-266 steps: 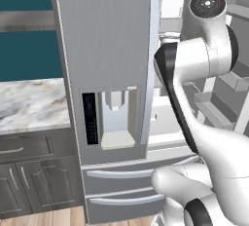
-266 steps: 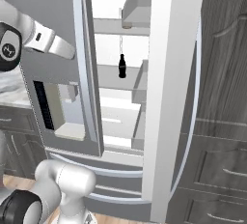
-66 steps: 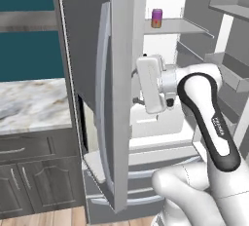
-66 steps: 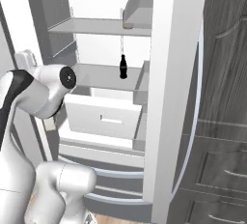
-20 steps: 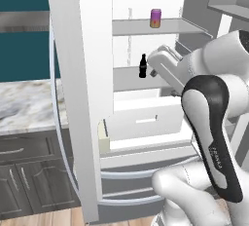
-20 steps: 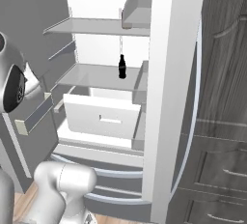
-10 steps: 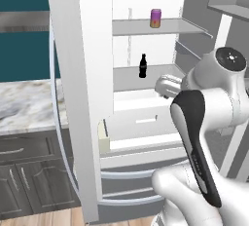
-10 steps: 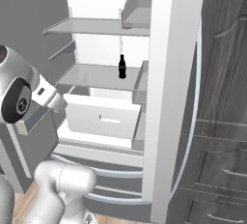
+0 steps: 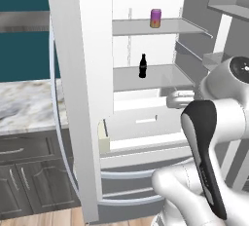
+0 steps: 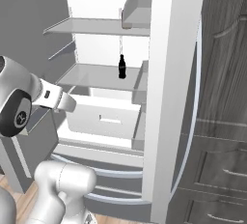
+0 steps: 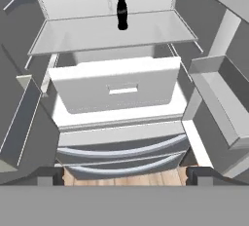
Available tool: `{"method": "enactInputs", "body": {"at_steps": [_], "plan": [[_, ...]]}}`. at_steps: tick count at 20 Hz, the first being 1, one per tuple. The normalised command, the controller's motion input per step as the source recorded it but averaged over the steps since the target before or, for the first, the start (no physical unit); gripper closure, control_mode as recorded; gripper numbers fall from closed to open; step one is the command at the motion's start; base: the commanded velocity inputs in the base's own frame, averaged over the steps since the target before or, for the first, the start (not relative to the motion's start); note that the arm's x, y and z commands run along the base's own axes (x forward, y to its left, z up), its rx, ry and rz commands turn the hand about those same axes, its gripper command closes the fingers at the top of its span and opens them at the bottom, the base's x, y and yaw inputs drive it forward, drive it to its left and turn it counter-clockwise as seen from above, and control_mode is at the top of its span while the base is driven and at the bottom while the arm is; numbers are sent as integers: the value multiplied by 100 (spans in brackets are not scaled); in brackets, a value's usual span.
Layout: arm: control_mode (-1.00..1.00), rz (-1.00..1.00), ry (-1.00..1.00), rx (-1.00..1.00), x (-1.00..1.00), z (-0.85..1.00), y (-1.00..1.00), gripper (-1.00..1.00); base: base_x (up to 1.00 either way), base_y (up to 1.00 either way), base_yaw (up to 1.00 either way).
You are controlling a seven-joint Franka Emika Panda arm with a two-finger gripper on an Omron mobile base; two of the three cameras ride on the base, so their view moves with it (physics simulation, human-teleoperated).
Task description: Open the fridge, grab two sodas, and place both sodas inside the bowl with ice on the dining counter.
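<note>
Sodas wait on two glass shelves of the fridge [image 9: 78, 74], whose doors both stand wide open: the purple can [image 9: 155, 18] with its orange lower band sits on the upper shelf [image 9: 160, 27], and the dark bottle [image 11: 122, 9] stands upright near the middle of the lower shelf [image 11: 112, 34], above a white crisper drawer [image 11: 116, 89]. The gripper [image 11: 124, 175] faces the fridge interior with its jaws spread wide and nothing between them, its dark fingertips [image 11: 46, 176] just rising at the bottom of the hand view, well back from either drink. Both drinks are likely light, rigid and smooth-skinned, so they may slide or tip if nudged off-centre. The bottle looks tall and narrow with a slim neck; I judge a grip across its wider lower body safer than one at the neck. The can, short and cylindrical, should take a squeeze around its mid-height, fingers on opposite sides.
</note>
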Motion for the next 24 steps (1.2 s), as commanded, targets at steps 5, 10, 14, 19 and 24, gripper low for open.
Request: {"method": "enactInputs", "body": {"at_steps": [5, 10, 14, 19, 24], "plan": [[-100, 0, 0, -5, 0, -4, 0, -100, 0, 0, 0], [-100, 0, 2, -2, 7, 0, 0, -100, 0, 0, 0], [100, 0, 2, 0, 15, 0, 1, -100, 25, 14, 0], [100, 0, 0, 0, 0, 0, 0, -100, 55, 28, 0], [100, 0, 0, 0, 0, 0, 0, -100, 52, 13, -1]]}}
